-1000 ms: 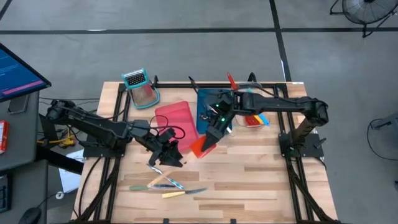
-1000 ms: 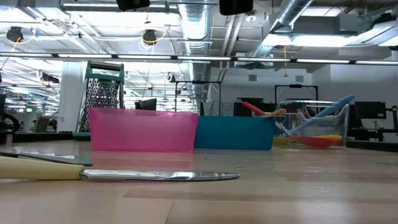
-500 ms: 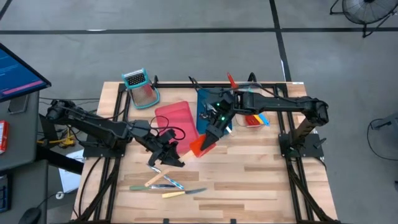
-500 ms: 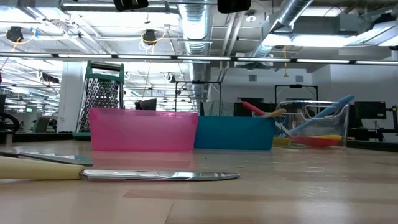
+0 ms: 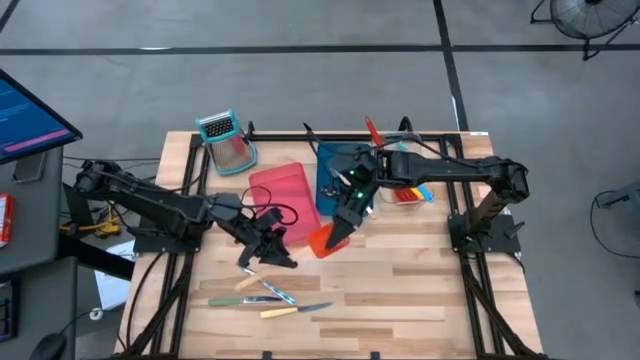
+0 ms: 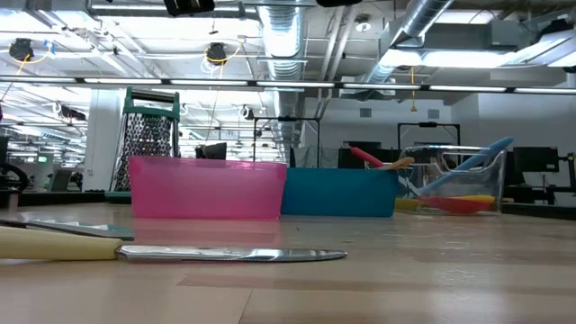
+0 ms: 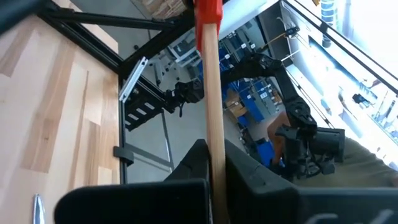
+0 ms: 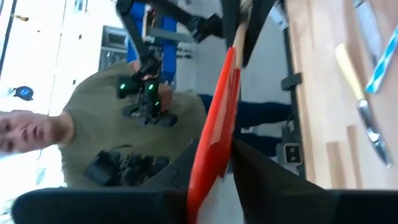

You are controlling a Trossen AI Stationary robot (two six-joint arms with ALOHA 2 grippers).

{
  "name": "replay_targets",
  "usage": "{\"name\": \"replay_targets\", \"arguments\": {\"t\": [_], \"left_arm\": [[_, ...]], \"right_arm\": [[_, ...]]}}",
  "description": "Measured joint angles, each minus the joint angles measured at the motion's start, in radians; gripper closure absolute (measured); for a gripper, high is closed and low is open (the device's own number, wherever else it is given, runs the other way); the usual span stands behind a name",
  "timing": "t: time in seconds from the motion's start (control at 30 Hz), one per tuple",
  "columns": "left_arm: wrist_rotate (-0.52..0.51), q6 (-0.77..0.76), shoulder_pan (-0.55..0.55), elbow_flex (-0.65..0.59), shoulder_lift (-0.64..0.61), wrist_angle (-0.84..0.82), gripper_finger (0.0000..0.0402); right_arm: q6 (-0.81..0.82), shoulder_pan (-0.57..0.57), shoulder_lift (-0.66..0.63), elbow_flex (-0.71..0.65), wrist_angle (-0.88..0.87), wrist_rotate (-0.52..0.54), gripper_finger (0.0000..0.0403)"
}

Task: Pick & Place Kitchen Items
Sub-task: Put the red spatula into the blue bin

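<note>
No legible labels; left gripper (image 5: 268,252) jaws clamp one wooden-handled red spatula (image 5: 318,238) as right gripper jaws open around its head above the wooden table (image 5: 420,280)

- The high view looks straight down on the whole tabletop (image 5: 400,280) and both arms.
- The low view sits at tabletop height, facing the pink tray (image 6: 207,187) and blue tray (image 6: 340,192), which the high view shares.
- Each wrist view looks close along a clamped red spatula (image 7: 210,93).
</note>
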Motion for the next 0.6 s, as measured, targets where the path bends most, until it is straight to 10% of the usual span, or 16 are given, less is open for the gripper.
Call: {"name": "replay_targets", "arguments": {"t": [0.6], "left_arm": [[-0.009,-0.003,0.0,0.0,0.0,0.005,0.0401]], "right_arm": [[0.165,0.049,-0.115,0.0,-0.289,-0.251,0.0222]]}}
